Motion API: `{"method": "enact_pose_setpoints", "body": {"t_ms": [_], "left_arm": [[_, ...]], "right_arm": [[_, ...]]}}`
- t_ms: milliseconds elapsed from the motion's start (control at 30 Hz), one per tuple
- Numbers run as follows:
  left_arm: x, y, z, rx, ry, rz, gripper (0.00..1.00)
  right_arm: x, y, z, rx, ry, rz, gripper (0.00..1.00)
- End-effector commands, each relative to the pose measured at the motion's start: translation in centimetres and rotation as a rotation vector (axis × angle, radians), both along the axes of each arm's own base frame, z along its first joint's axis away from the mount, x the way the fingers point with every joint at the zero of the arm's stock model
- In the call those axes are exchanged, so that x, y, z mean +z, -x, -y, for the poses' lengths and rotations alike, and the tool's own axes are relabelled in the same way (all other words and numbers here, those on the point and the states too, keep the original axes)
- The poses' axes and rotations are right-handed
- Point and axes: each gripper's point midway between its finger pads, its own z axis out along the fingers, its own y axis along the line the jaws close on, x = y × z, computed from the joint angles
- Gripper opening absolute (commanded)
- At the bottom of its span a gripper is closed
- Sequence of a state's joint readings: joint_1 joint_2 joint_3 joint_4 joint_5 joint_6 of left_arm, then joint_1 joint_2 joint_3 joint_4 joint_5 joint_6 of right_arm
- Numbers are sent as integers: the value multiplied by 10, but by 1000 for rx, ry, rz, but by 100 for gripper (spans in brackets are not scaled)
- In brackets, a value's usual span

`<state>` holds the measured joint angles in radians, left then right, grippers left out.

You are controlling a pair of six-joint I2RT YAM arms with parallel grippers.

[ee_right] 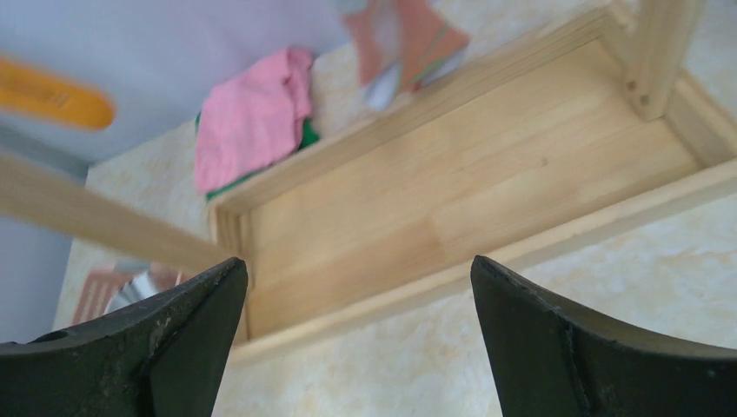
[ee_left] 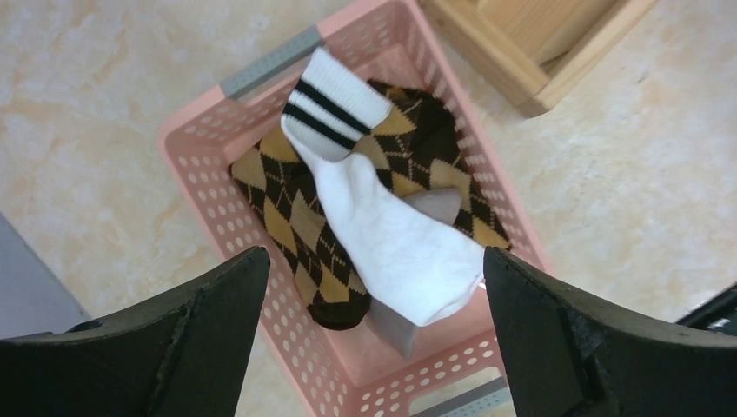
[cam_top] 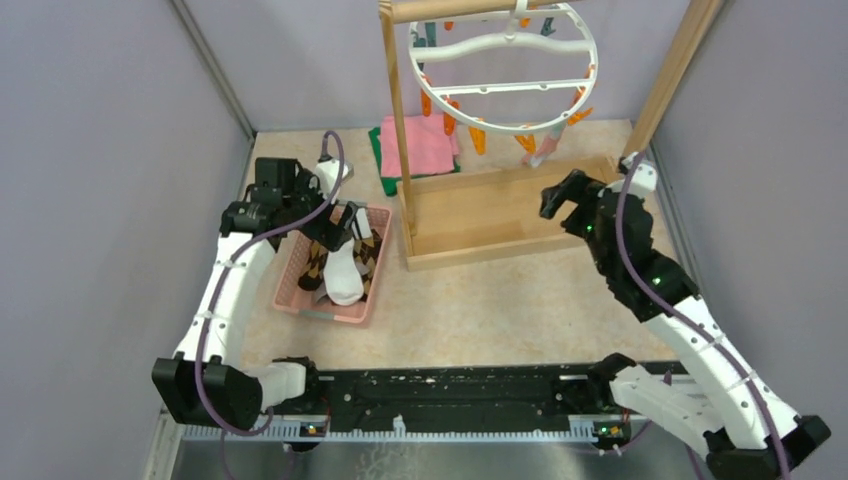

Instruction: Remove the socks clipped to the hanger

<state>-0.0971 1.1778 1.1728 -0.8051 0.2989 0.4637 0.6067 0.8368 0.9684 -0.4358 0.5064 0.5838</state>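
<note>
The socks [ee_left: 391,252], argyle ones and a striped white one, lie heaped in a pink basket [ee_left: 195,165] on the worktop [cam_top: 480,310], left of the wooden rack [cam_top: 500,215]. The hanger [cam_top: 500,88] hangs from the rack's top bar, and a small pale piece [cam_top: 543,152] dangles from a clip on its right side. The left fingers [ee_left: 200,339] gape wide above the basket, gripping nothing. The right fingers [ee_right: 556,347] are spread wide over the rack's base, empty. Folded cloths [cam_top: 425,140] lie behind the rack's left upright.

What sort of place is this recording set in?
Probably a lab test cell staged as a laundry corner: plain partition walls enclosing a tabletop, a white ring hanger on a wooden rack, and a pink basket holding socks.
</note>
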Motion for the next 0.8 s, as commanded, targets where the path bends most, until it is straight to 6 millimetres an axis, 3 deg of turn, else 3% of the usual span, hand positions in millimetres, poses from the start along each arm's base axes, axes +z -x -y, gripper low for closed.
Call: {"method": "enact_pose_setpoints", "body": {"t_ms": [0, 100, 267, 467, 600, 767], "left_arm": [[44, 9, 27, -117, 129, -14, 99], [64, 12, 33, -151, 151, -6, 99], [82, 17, 40, -188, 180, -14, 99], [82, 36, 50, -254, 228, -42, 99], [82, 40, 51, -267, 229, -39, 99], [87, 44, 53, -279, 242, -34, 99]], "right_arm": [[-3, -36, 38, -87, -35, -11, 99], [-6, -68, 47, -95, -54, -14, 98], [-3, -112, 37, -46, 31, 38, 98], [1, -145, 22, 20, 61, 182, 93], [-11, -165, 25, -6, 112, 178, 89], [-9, -178, 31, -71, 162, 232, 80]]}}
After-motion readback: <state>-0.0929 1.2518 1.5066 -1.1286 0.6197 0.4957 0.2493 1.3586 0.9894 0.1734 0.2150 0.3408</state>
